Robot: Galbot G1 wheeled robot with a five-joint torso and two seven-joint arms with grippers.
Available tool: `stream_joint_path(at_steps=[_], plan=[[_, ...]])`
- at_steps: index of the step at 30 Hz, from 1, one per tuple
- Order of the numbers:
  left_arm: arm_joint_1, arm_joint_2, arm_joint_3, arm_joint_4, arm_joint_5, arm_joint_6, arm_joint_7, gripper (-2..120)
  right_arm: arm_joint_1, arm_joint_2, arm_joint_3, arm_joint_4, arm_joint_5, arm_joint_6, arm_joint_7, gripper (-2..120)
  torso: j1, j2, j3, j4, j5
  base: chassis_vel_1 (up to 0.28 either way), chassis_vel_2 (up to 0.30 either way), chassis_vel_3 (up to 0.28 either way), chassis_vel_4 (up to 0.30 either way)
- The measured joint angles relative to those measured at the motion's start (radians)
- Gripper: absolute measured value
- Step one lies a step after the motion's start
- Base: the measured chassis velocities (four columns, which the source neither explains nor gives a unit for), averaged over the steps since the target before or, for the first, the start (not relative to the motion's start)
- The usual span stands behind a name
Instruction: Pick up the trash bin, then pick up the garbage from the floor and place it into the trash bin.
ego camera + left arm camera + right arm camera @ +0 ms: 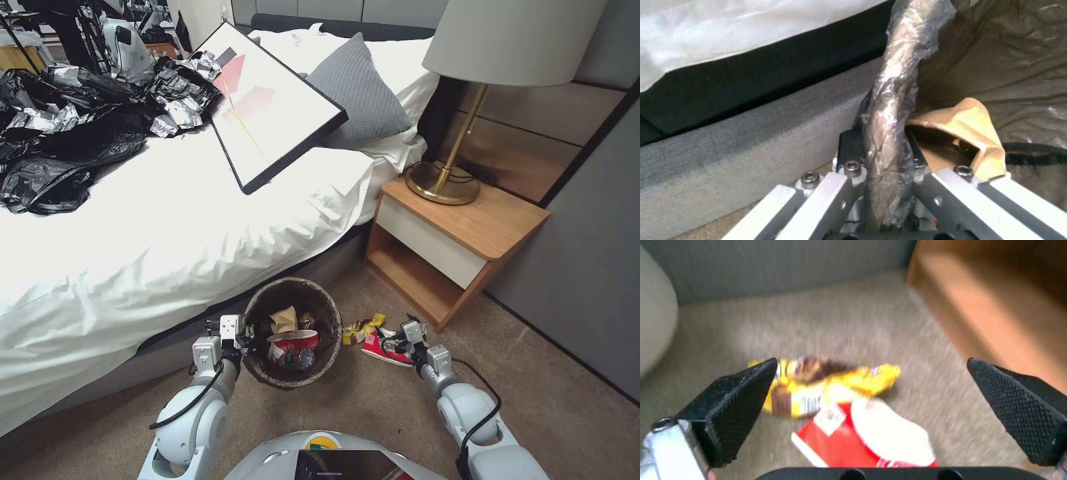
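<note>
Gripping trash bin rim | right end effector spread (seemingly above cup)

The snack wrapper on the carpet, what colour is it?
The snack wrapper is yellow with dark brown patches, clearest in the right wrist view.

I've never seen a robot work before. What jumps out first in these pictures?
The left gripper pinches the bag-lined rim of the trash bin, already holding a red cup and tan paper, beside the bed. The right gripper hangs open over a crushed red-and-white cup and a yellow wrapper on the carpet near the nightstand.
</note>
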Motion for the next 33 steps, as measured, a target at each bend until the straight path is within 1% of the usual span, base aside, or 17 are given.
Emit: stream_joint_path(at_steps=[2, 4, 5, 8, 9, 12, 13, 15, 16, 19, 29, 31, 32, 33], plan=[[-0.001, 0.0, 0.0, 0.001, 0.0, 0.001, 0.0, 0, 0.005, -0.007, -0.005, -0.019, 0.004, -0.007, -0.003, 100, 0.0, 0.0, 0.0, 0.0002, 0.0, 0.0, 0.0, 0.0, 0.0], [-0.005, 0.001, 0.002, 0.005, 0.0, 0.002, 0.001, 0, 0.026, -0.011, -0.029, -0.089, 0.018, -0.015, -0.007, 100, 0.0, 0.0, 0.0, -0.0001, 0.0, 0.0, 0.0, 0.0, 0.0], [-0.005, 0.001, 0.002, 0.005, 0.0, 0.002, 0.001, 0, 0.026, -0.011, -0.029, -0.089, 0.018, -0.015, -0.007, 100, 0.0, 0.0, 0.0, -0.0001, 0.0, 0.0, 0.0, 0.0, 0.0], [-0.005, 0.002, 0.002, 0.006, 0.002, 0.004, 0.002, 0, 0.079, 0.008, -0.053, -0.209, -0.011, -0.007, -0.031, 100, 0.0, 0.0, 0.0, 0.0002, 0.0, 0.0, 0.0, 0.0, 0.0], [-0.005, 0.002, 0.002, 0.006, 0.002, 0.004, 0.002, 0, 0.079, 0.008, -0.053, -0.209, -0.011, -0.007, -0.031, 100, 0.0, 0.0, 0.0, 0.0002, 0.0, 0.0, 0.0, 0.0, 0.0], [-0.003, 0.002, 0.001, 0.006, 0.007, 0.004, 0.002, 0, 0.121, -0.016, -0.086, -0.315, -0.03, 0.026, -0.081, 100, 0.0, 0.0, 0.0, 0.0, -0.0002, 0.0, 0.0, 0.0, 0.0], [-0.003, 0.002, 0.001, 0.006, 0.007, 0.004, 0.002, 0, 0.121, -0.016, -0.086, -0.315, -0.03, 0.026, -0.081, 100, 0.0, 0.0, 0.0, 0.0, -0.0002, 0.0, 0.0, 0.0, 0.0], [-0.003, 0.001, 0.002, 0.006, 0.012, 0.004, 0.002, 0, 0.145, -0.024, -0.105, -0.37, -0.046, 0.041, -0.098, 100, 0.0, 0.0, 0.0, 0.0001, -0.0002, 0.0, 0.0, 0.0, 0.0], [-0.003, 0.001, 0.002, 0.006, 0.012, 0.004, 0.002, 0, 0.145, -0.024, -0.105, -0.37, -0.046, 0.041, -0.098, 100, 0.0, 0.0, 0.0, 0.0001, -0.0002, 0.0, 0.0, 0.0, 0.0], [0.001, -0.002, 0.003, 0.003, 0.018, 0.004, 0.002, 0, 0.202, -0.018, -0.126, -0.466, -0.084, 0.074, -0.109, 100, 0.0, 0.0, 0.0, 0.0001, -0.0002, 0.0, 0.0, 0.0, 0.0], [0.006, -0.004, -0.002, -0.005, 0.024, 0.004, 0.002, 0, 0.273, -0.013, -0.117, -0.577, -0.124, 0.101, -0.112, 100, 0.0, 0.0, 0.0, 0.0002, -0.0002, 0.0, 0.0, 0.0, 0.0], [0.005, -0.005, -0.002, -0.005, 0.024, 0.004, 0.002, 0, 0.279, -0.012, -0.113, -0.598, -0.124, 0.112, -0.113, 92, 0.0, 0.0, 0.0, 0.0002, -0.0002, 0.0, 0.0, 0.0, 0.0], [0.005, -0.005, -0.002, -0.005, 0.024, 0.004, 0.002, 0, 0.279, -0.012, -0.113, -0.598, -0.124, 0.112, -0.113, 92, 0.0, 0.0, 0.0, 0.0002, -0.0002, 0.0, 0.0, 0.0, 0.0], [0.005, -0.005, -0.003, -0.005, 0.024, 0.004, 0.002, 0, 0.279, -0.012, -0.112, -0.604, -0.124, 0.117, -0.112, 88, 0.0, 0.0, 0.0, 0.0001, -0.0002, 0.0, 0.0, 0.0, 0.0]])
